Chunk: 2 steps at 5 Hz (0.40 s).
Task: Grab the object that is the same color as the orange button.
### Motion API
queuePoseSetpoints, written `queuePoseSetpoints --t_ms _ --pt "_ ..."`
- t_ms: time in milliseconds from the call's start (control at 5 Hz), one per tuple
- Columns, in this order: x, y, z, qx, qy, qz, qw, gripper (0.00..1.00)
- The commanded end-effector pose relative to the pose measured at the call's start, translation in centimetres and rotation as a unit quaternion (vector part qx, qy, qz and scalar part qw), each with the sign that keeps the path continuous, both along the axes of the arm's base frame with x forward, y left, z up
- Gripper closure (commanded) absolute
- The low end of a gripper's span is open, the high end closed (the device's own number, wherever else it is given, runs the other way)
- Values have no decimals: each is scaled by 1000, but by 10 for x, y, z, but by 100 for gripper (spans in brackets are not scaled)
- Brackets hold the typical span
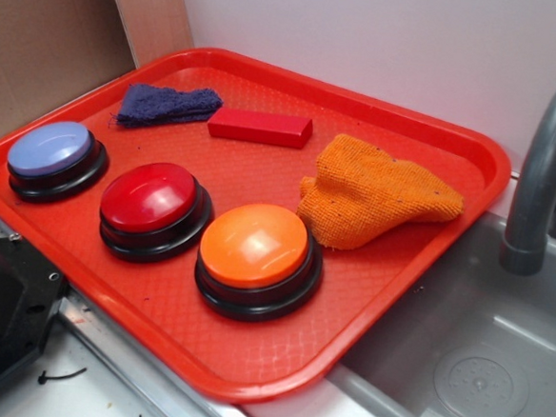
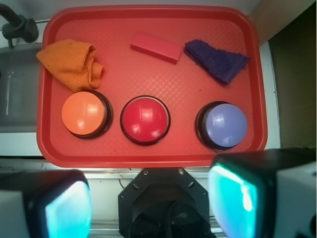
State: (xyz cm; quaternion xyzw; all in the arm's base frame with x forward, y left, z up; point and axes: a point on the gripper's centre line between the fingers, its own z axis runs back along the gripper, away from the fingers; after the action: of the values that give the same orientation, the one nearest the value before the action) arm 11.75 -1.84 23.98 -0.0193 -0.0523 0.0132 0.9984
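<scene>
The orange knitted cloth (image 1: 375,191) (image 2: 71,62) lies crumpled on the red tray (image 1: 248,359) (image 2: 148,153), right beside the orange button (image 1: 256,250) (image 2: 84,113). In the wrist view my gripper (image 2: 151,201) hangs high above the tray's near edge, over the robot base. Its two fingers with teal pads (image 2: 233,196) stand wide apart with nothing between them. The gripper does not show in the exterior view.
A red dome button (image 1: 152,200) (image 2: 144,119) and a pale blue one (image 1: 53,152) (image 2: 224,125) sit in line with the orange button. A red block (image 1: 260,127) (image 2: 155,47) and a dark blue cloth (image 1: 166,103) (image 2: 217,61) lie at the tray's far side. A grey sink (image 1: 482,366) with faucet (image 1: 542,179) adjoins the tray.
</scene>
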Motion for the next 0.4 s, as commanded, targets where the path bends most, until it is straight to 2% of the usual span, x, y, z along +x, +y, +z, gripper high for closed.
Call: queuePoseSetpoints --t_ms 0,200 --pt "33 -33 -15 40 -64 -168 983 0" --pt "62 -53 -41 12 -76 -234 969 0"
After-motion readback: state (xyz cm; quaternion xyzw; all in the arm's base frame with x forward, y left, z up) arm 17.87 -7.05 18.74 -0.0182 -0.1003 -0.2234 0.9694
